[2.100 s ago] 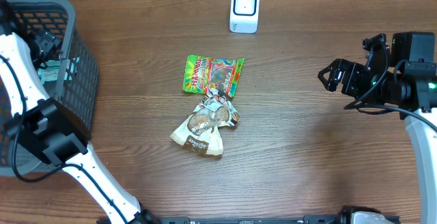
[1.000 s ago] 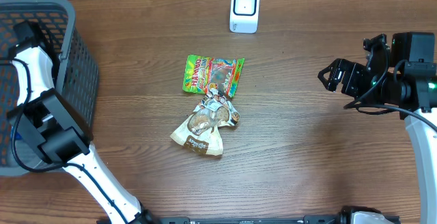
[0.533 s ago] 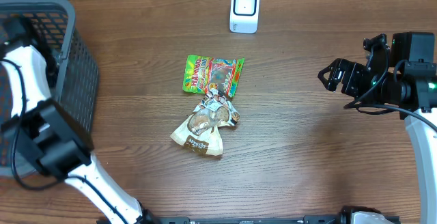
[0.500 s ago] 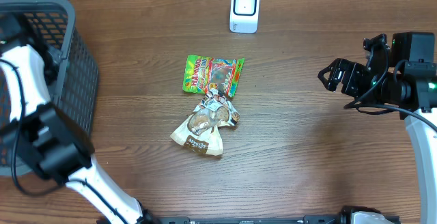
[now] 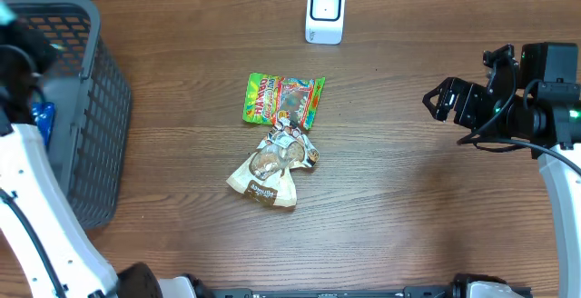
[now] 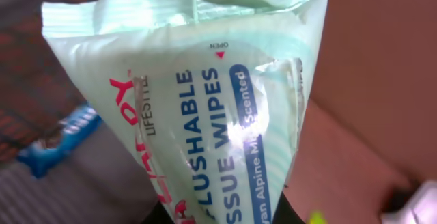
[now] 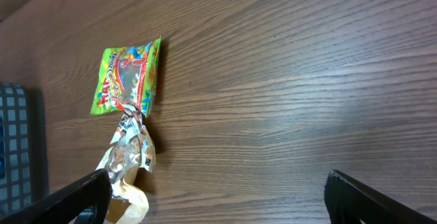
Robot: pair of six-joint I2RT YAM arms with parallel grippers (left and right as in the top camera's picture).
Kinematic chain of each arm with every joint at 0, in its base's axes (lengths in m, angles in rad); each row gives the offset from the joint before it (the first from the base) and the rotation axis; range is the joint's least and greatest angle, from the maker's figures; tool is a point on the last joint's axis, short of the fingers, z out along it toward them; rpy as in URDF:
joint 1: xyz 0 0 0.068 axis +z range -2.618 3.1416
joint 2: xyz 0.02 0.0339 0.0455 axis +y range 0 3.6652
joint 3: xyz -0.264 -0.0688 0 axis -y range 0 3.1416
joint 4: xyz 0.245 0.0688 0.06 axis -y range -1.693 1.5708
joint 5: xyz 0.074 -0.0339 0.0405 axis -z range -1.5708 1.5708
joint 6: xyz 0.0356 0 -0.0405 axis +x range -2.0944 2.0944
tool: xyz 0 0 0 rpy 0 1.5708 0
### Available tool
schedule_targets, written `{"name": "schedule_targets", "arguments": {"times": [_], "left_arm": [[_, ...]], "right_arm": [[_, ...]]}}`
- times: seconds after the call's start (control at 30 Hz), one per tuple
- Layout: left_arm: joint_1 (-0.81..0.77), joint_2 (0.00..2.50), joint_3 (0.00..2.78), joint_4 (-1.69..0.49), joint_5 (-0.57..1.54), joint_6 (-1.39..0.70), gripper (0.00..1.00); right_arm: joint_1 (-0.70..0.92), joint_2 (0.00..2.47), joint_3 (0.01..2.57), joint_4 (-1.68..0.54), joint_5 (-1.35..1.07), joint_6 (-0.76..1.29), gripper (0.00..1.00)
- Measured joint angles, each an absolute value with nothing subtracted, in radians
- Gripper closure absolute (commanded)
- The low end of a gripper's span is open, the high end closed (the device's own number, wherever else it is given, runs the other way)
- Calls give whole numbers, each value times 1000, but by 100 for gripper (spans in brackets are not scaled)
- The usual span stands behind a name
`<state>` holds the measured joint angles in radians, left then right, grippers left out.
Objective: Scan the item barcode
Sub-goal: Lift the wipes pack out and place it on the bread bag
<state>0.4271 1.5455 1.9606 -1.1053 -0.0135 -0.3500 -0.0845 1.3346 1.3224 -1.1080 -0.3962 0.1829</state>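
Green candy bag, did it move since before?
No. The green candy bag sits at the same spot below the white scanner, as before.

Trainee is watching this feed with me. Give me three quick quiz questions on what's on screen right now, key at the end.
1. Multiple choice: the left fingers are shut on which thing? A. a pack of wipes B. a drink can C. a sponge
2. True or false: the green candy bag and the tan snack bag both lie on the table, outside the basket.
3. Fill in: the right fingers stand ____, holding nothing.
Key: 1 A; 2 true; 3 open.
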Motion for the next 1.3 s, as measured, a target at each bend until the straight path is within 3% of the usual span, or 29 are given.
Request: {"name": "schedule_targets", "arguments": {"times": [0.23,0.47,0.83,0.87,0.9,1.0,1.03,1.13,1.3], "left_arm": [[173,1602,1961,-1330,35,-266,88],[-43,1811,1961,-1385,43,-208,88],[-215,2220,1956,-1531,50,-179,87],[-226,2247,1956,-1536,50,-179,85],[-235,2270,1956,-1535,50,-179,75],[-258,2305,1956,-1531,51,-170,27],[-264,2306,1956,-1528,50,-168,18],[-276,2306,1959,-1531,50,-165,8],[-274,2306,2022,-1633,29,-160,9]], "right_arm": [[-84,1335,1322,-1110,-397,183,0],[-84,1335,1322,-1096,-396,183,0],[-84,1335,1322,-1102,-396,183,0],[-84,1335,1322,-1102,-396,183,0],[-84,1335,1322,-1101,-396,183,0],[-84,1335,1322,-1101,-396,183,0],[-84,1335,1322,-1101,-396,183,0],[-84,1335,1322,-1101,-396,183,0],[-84,1335,1322,-1098,-396,183,0]]}}
